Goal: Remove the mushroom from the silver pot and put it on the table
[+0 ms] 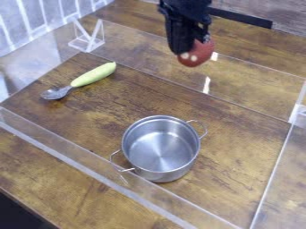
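Reddish mushroom (pixel 199 54) pinched by gripper (pixel 188 47) — cap lowermost, stem hidden

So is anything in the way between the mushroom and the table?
Nothing I can see. The gripper holds the mushroom up above the table; the silver pot sits apart, nearer the camera.

Arm (pixel 185 11) cut off by top edge; mushroom (pixel 201 53) blurred, half hidden behind tool (pixel 188 48).

Even light, soft focus, glare on table (pixel 245 125).
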`<state>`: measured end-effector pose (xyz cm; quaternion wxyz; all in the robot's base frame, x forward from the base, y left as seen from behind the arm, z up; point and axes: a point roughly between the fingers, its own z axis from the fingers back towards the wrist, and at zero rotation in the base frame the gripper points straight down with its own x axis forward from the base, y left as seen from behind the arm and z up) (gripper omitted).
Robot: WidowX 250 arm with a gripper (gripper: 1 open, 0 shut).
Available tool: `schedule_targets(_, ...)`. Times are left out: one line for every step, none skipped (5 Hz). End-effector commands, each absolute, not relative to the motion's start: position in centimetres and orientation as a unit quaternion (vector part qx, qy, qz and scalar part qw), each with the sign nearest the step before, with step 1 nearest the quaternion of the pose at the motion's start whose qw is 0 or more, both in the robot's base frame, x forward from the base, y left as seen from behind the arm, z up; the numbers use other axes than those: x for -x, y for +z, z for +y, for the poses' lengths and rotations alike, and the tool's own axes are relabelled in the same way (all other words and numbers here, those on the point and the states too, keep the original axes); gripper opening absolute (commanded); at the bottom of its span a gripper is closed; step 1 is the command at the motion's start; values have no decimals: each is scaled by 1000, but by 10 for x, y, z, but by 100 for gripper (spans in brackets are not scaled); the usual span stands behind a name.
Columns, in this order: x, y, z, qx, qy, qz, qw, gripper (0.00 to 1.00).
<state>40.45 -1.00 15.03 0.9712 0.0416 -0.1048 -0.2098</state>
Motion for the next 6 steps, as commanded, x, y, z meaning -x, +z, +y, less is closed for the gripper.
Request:
schedule_targets(-386,171,1,-74,-165,-151,972,0)
schedule_targets(-379,169,10,-99,-128,-148,976,0)
schedule_targets(-386,169,30,-113,-129,-148,974,0)
schedule_targets(-392,163,56,-125,-133,-147,972,0)
schedule_targets(-390,157,66,-127,-140,-147,971,0)
schedule_targets(-389,152,71,-126,-142,-148,971,0)
